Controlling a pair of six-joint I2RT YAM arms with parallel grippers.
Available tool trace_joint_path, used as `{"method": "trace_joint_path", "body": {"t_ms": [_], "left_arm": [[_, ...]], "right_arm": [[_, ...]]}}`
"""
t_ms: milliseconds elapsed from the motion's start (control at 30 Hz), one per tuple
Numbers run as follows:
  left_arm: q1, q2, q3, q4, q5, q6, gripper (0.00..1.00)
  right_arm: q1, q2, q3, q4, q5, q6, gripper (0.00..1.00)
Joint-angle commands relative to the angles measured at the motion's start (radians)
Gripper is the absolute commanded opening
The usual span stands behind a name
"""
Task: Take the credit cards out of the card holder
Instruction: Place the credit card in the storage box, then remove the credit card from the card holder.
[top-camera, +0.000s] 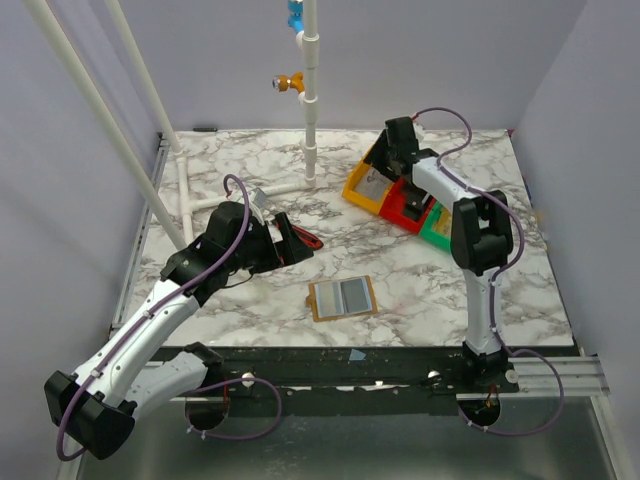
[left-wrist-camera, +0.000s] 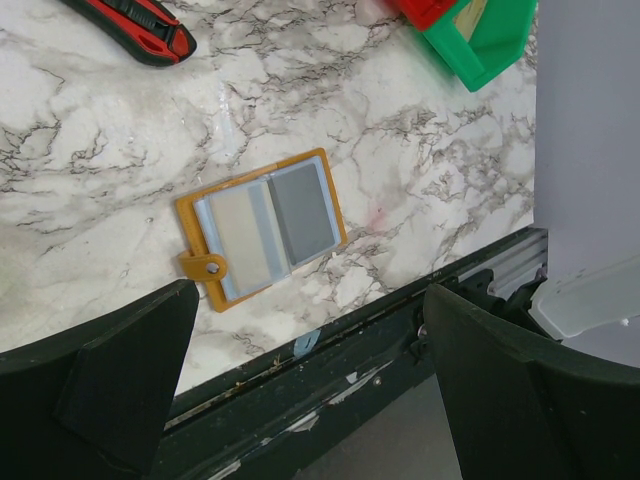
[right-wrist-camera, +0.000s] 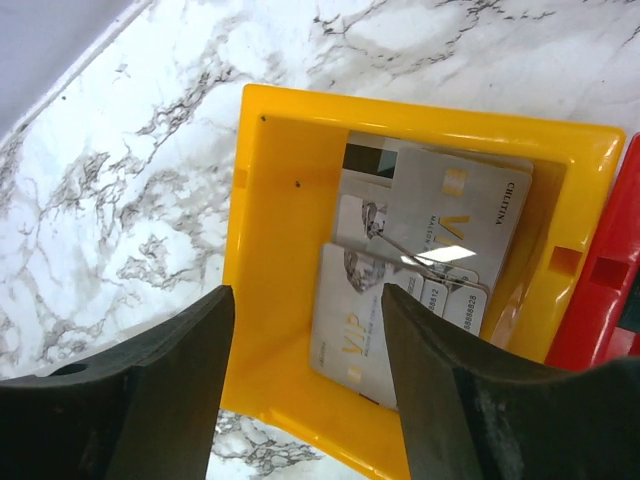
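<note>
Several grey "VIP" credit cards inside yellow bin

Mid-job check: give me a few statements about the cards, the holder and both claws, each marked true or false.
1. The card holder lies open on the table. True.
2. Several cards lie inside the yellow bin. True.
3. The right claw grips a card. False: its jaws stand apart above the yellow bin with nothing between them.
4. The left claw is shut on the card holder. False: it is open and clear of the holder.
5. The utility knife sits in the yellow bin. False: it lies on the table.
</note>
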Motion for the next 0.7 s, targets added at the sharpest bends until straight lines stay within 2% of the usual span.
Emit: {"method": "trace_joint_path", "body": {"t_ms": [0,133,300,433,667], "left_arm": [[0.006,-0.008,0.017,-0.013,0.0,0.0,0.99],[0.006,-0.002,0.014,-0.009,0.002,0.002,0.99],[0.005,0.009,0.001,0.013,0.004,0.002,0.99],[0.004,0.027,-0.02,0.048,0.017,-0.006,0.99],[-0.019,0.077,-0.073,0.122,0.032,-0.022,0.97]], "right_arm": [[-0.007,-0.085,-0.016,-0.041,-0.007,-0.037,0.66],[-0.006,-0.139,-0.016,-0.082,-0.013,-0.063,0.72],[-0.006,-0.278,-0.122,-0.108,-0.063,-0.093,0.87],[-0.006,-0.449,-0.307,-0.094,-0.13,-0.115,0.91],[0.034,-0.778,-0.695,-0.045,-0.268,-0.079,0.92]]}}
